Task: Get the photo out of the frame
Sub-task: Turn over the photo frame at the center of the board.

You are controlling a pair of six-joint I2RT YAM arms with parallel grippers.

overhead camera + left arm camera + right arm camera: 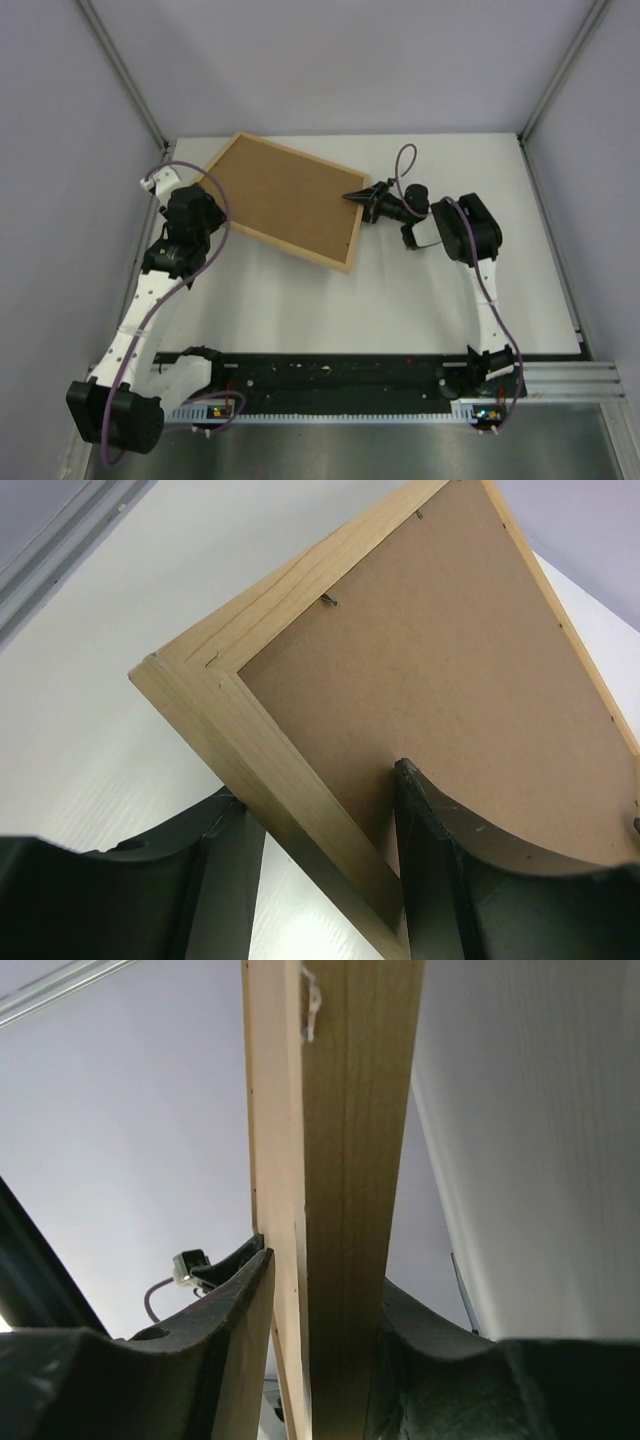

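Note:
The frame (283, 197) is a light-wood rectangle turned back side up, so its brown fibreboard back shows. It is tilted over the white table. My left gripper (207, 207) is shut on the frame's front rail, near the left corner; in the left wrist view (318, 785) one finger lies on the fibreboard and the other under the wood. My right gripper (354, 196) is shut on the right rail (345, 1160), which stands between both fingers in the right wrist view (325, 1270). A small metal tab (328, 601) sits at the board's edge. The photo is hidden.
The white table (440, 290) has grey walls on three sides with metal posts (125, 70) at the back corners. A black and silver rail (350, 375) with the arm bases runs along the near edge.

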